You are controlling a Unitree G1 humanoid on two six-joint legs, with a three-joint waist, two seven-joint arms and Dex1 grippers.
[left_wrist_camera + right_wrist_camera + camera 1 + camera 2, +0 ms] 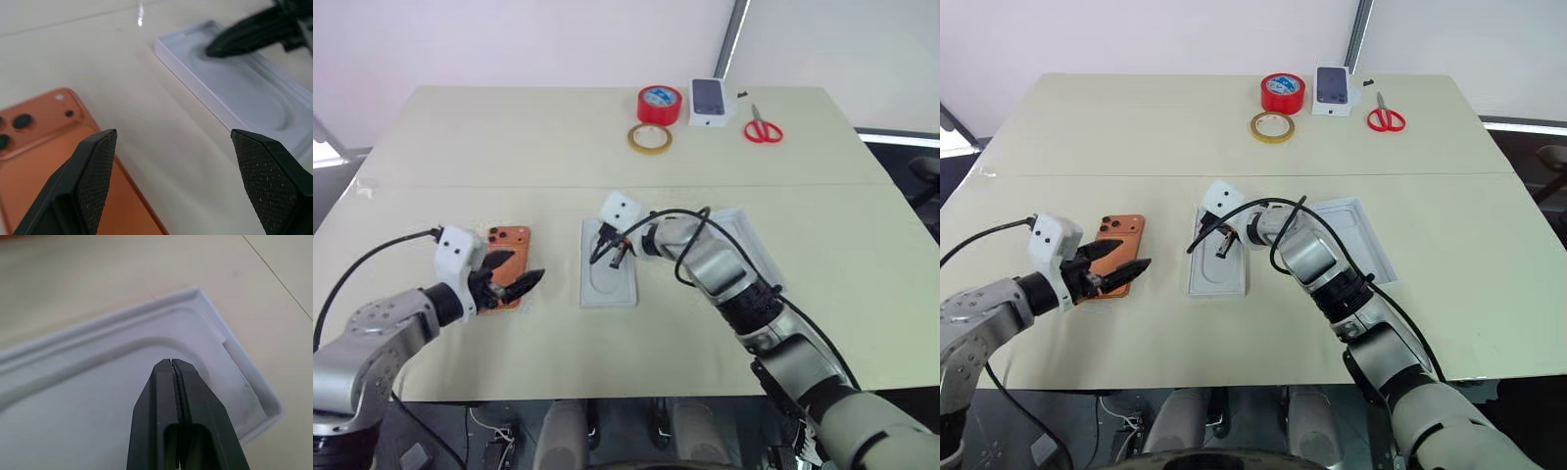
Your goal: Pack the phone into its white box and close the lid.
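The orange phone (509, 238) lies back up on the table at the left, its lens cluster at the far end. My left gripper (521, 271) hovers open just above the phone's near end, holding nothing. In the middle sits the white box (607, 284), holding a white insert with an oval recess. My right gripper (615, 257) is shut, its tips just above that insert at the box's far end (210, 333). The lid (1361, 235) lies hollow side up to the right of the box, partly under my right arm.
Along the far edge of the table sit a red tape roll (660, 103), a yellowish tape ring (649, 138), a smaller white box (711, 101) showing a dark phone, and red scissors (763, 127). A black cable loops over my right wrist.
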